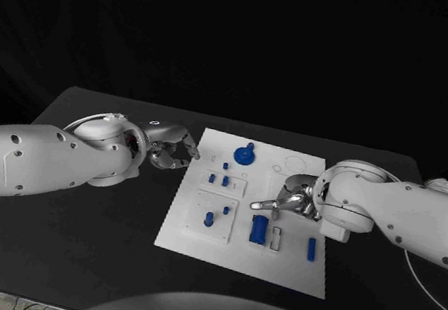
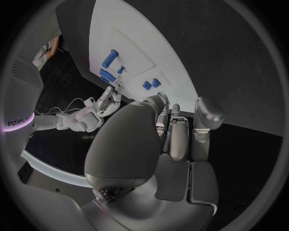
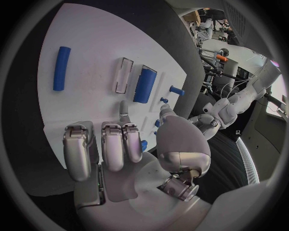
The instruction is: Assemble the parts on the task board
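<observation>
The task board (image 1: 277,258) lies flat at the centre of the black counter (image 1: 69,234); the blue parts (image 1: 259,229) sit across its upper and middle area; a round part (image 1: 245,155) stands near the far edge, a slim bar (image 1: 311,249) near the right edge; the right hand (image 1: 287,201) hovers over the board's right-middle area, just beyond the rectangular block, fingers curled in, one extended, holding nothing visible; the left hand (image 1: 171,148) sits just off the board's left edge, fingers loosely curled, nothing visible in its grasp
</observation>
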Tool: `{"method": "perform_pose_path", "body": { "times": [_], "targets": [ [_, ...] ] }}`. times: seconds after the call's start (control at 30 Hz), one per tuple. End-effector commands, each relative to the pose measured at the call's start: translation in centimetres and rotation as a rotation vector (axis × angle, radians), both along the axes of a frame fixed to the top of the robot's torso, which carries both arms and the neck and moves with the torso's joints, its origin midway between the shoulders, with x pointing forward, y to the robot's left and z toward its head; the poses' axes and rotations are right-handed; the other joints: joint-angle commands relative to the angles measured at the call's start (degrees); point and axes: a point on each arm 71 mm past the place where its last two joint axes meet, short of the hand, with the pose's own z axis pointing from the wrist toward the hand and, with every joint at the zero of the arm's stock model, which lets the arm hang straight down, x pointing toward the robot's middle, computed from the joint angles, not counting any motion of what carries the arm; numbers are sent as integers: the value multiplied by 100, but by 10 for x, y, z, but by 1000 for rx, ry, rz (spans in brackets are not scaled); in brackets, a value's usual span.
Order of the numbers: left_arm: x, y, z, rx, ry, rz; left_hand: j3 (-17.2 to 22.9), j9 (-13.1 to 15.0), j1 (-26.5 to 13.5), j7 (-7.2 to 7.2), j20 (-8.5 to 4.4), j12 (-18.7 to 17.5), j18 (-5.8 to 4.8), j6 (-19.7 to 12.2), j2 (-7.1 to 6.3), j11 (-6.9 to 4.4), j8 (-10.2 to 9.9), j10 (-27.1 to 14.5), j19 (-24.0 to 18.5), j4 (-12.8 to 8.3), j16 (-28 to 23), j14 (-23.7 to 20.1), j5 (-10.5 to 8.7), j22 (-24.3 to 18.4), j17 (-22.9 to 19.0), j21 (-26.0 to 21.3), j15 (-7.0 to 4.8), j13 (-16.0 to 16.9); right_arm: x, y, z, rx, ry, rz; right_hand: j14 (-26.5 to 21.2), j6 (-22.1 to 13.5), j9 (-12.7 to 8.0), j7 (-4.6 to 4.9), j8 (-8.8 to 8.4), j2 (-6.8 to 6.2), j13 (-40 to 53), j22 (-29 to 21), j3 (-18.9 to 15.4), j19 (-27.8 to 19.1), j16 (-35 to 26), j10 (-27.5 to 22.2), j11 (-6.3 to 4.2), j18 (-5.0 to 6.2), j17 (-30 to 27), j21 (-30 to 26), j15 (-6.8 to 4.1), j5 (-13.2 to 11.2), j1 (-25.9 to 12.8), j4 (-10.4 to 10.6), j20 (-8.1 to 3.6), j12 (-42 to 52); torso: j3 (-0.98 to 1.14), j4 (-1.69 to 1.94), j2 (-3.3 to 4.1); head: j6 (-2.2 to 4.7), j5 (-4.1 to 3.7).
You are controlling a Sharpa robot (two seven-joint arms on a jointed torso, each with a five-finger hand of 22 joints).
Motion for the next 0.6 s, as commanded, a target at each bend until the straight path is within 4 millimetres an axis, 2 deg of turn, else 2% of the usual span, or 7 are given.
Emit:
{"method": "perform_pose_path", "body": {
  "times": [0.03, 0.13, 0.3, 0.33, 0.43, 0.57, 0.6],
  "targets": [
    [-1, -1, 0, -4, 8, -2, 38, 7, -37, 44, -5, 9, 94, -8, 34, 27, 29, 27, -43, 12, -19, 0, 36, 724, -5, -23, 20, -3, 4, -3, 12, 81, -86, -23, 598, -30, 55, 1, 71, 125, 1505, 1509, -39, 586, 20, 596, 37, -36, 1509, 22, 32, -24, 132, 32, 50, 22, -1, 2, 0, -1, -4],
    [-1, 0, 1, -7, 3, -1, 38, 7, -36, 44, -5, 9, 95, -8, 34, 27, 29, 27, -44, 11, -20, -1, 36, 722, -7, -28, 20, -3, 4, -11, 21, 97, -112, -32, 598, -62, 117, 1, 149, 295, 1505, 1510, -38, 587, 20, 596, 37, -37, 1509, 25, 37, 41, 289, 53, 56, 22, -4, -6, 1, -1, 0],
    [-1, 0, 1, -7, 3, 2, 39, 8, -36, 44, -4, 9, 97, -7, 33, 27, 30, 28, -48, 10, -21, -3, 36, 720, -10, -38, 21, -3, 0, -36, 37, 48, -90, -41, 598, -20, 147, -23, 266, 566, 1505, 1510, -81, 587, 20, 596, 26, -37, 1509, 25, 27, 683, 436, 130, 53, 22, -14, -6, 3, -1, -15],
    [-1, 0, 1, -7, 3, 3, 40, 8, -35, 45, -4, 9, 97, -7, 33, 27, 30, 29, -48, 9, -22, -4, 36, 720, -11, -38, 21, -4, -1, -43, 40, 27, -74, -41, 598, -55, 53, -11, 191, 600, 1505, 1510, -43, 587, 20, 596, 31, -37, 1509, 25, 30, 1053, 625, 30, 51, 22, -22, -12, 0, -1, -17],
    [-1, 1, 1, -7, 2, 5, 40, 8, -35, 45, -4, 9, 97, -7, 33, 27, 30, 29, -48, 9, -22, -4, 36, 720, -11, -38, 21, -4, -3, -57, 42, -6, -56, -50, 598, 27, -253, 3, -17, 646, 1505, 1508, 53, 585, 20, 596, 47, -36, 1509, 20, 42, 1766, 966, -179, 62, 22, -33, -19, 1, -1, -28],
    [-1, 1, 1, -9, 0, 4, 40, 8, -35, 45, -4, 9, 97, -7, 33, 27, 30, 29, -48, 9, -22, -3, 36, 720, -11, -38, 21, -4, -4, -73, 42, -48, -34, -60, 598, 208, -796, 19, -339, 692, 1505, 1499, 285, 571, 20, 596, 64, -29, 1509, -3, 56, 1942, 1373, -490, 74, 22, -44, -38, 6, -1, -44],
    [-1, 1, 1, -9, 0, 4, 42, 8, -34, 44, -3, 9, 96, -4, 33, 25, 32, 31, -45, 6, -17, 2, 36, 722, -1, -31, 21, -4, -4, -76, 41, -60, -28, -59, 598, 269, -949, 31, -418, 686, 1505, 1497, 336, 569, 20, 596, 66, -28, 1509, -6, 61, 1900, 1421, -542, 80, 22, -47, -41, 5, -1, -45]
  ]
}}
